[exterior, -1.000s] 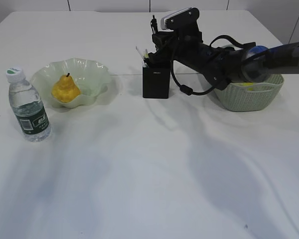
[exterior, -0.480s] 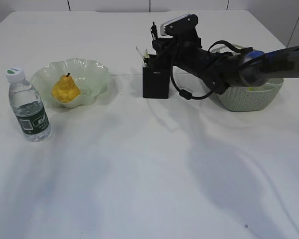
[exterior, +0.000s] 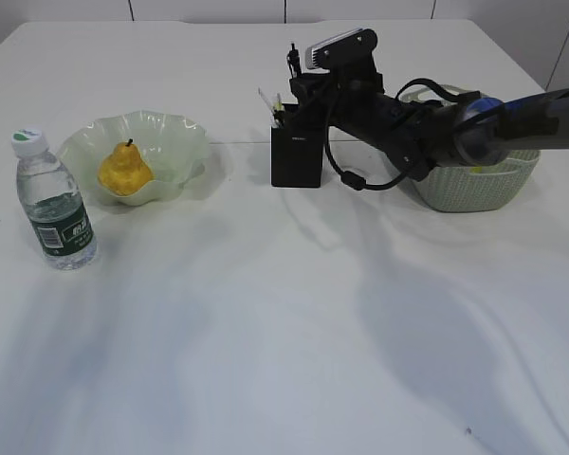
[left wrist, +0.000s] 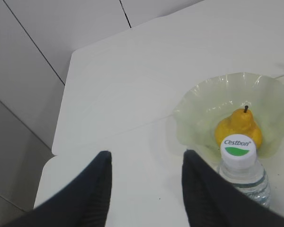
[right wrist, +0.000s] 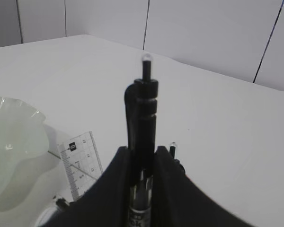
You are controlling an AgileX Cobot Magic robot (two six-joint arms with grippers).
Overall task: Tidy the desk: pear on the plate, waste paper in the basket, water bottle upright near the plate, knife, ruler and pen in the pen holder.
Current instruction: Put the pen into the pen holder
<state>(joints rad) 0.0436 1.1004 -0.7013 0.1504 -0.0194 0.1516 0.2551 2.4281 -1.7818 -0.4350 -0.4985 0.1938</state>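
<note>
Yellow pear (exterior: 124, 169) already lies on the green glass plate (exterior: 175, 137), and the water bottle (exterior: 53, 203) stands upright just beside it. The right gripper (right wrist: 141, 156) is clamped on a black pen (right wrist: 142, 113) above the pen holder (exterior: 296, 156), where the ruler (right wrist: 81, 163) already stands; only the release seems left. The left gripper (left wrist: 146, 175) hangs apart, empty. The surface (exterior: 266, 313) is plain white; grey panel walls stand behind.

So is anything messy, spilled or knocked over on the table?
Nothing stands out. The pear sits in the plate, the water bottle stands upright beside it, and the right gripper holds a black pen upright over the pen holder.
</note>
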